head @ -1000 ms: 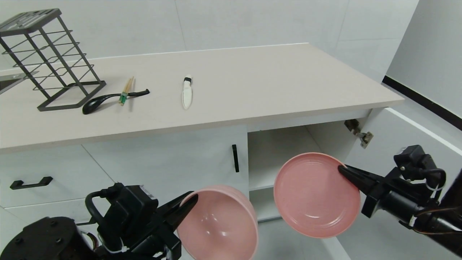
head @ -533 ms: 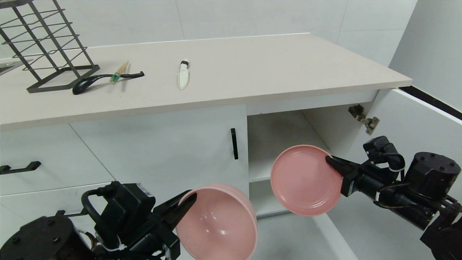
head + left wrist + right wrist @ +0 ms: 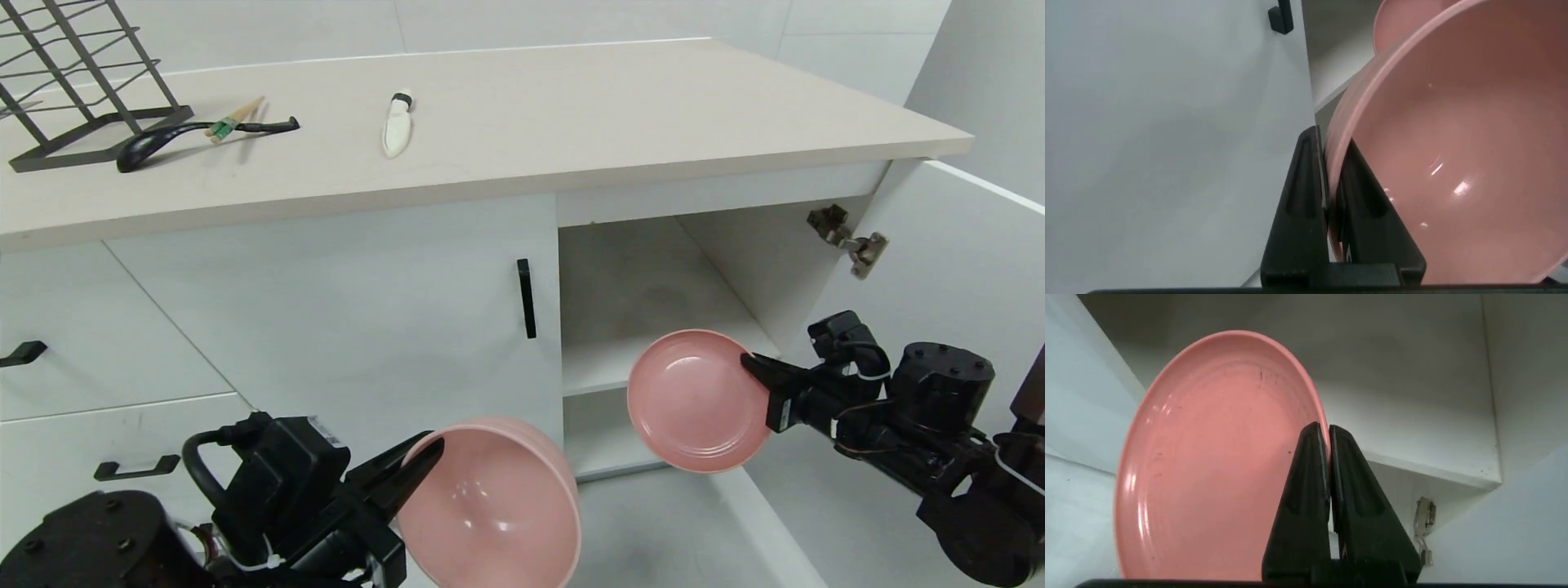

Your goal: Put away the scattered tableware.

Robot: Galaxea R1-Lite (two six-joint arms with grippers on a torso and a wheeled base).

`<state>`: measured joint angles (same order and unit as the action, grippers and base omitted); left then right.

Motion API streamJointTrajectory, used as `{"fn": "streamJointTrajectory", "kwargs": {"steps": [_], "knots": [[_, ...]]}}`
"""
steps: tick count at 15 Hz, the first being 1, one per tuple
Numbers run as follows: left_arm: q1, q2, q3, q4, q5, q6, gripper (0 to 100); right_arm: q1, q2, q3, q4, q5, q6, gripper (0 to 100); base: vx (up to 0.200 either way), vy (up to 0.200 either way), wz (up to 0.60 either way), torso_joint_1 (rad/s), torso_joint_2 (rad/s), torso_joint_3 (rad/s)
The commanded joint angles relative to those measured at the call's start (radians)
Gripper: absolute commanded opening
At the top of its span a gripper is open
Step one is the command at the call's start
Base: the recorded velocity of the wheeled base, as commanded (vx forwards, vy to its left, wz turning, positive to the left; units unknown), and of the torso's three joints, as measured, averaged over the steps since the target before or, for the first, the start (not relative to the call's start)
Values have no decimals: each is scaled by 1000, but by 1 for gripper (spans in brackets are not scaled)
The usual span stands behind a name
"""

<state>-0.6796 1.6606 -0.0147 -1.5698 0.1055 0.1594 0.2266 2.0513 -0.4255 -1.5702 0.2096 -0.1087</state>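
Before the open cabinet (image 3: 653, 278), we hold one deep pink bowl (image 3: 490, 514) and one round pink plate (image 3: 694, 400).
Left pincer (image 3: 434, 449), low, clamps the bowl's rim; right pincer (image 3: 747, 361), outstretched, grips the plate's edge.

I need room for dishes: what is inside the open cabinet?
A bare white shelf, side wall and a lower floor show. The pink plate, clamped in the right gripper, hides part of the shelf's front and the lower space behind it.
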Motion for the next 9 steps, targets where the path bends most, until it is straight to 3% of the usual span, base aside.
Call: {"fn": "streamJointTrajectory", "kwargs": {"steps": [1, 2, 9], "knots": [[0, -1, 4, -1, 0, 0, 0, 0, 9, -4, -1, 1, 0, 0, 200, 0, 0, -2, 36, 32], [0, -2, 2, -1, 0, 2, 0, 0, 3, -12, -1, 1, 1, 0, 200, 0, 0, 2, 17, 36], [-6, -27, 1, -1, 0, 34, 0, 59, -36, -24, -1, -4, 26, 0, 0, 0, 0, -2, 1, 15]]}}
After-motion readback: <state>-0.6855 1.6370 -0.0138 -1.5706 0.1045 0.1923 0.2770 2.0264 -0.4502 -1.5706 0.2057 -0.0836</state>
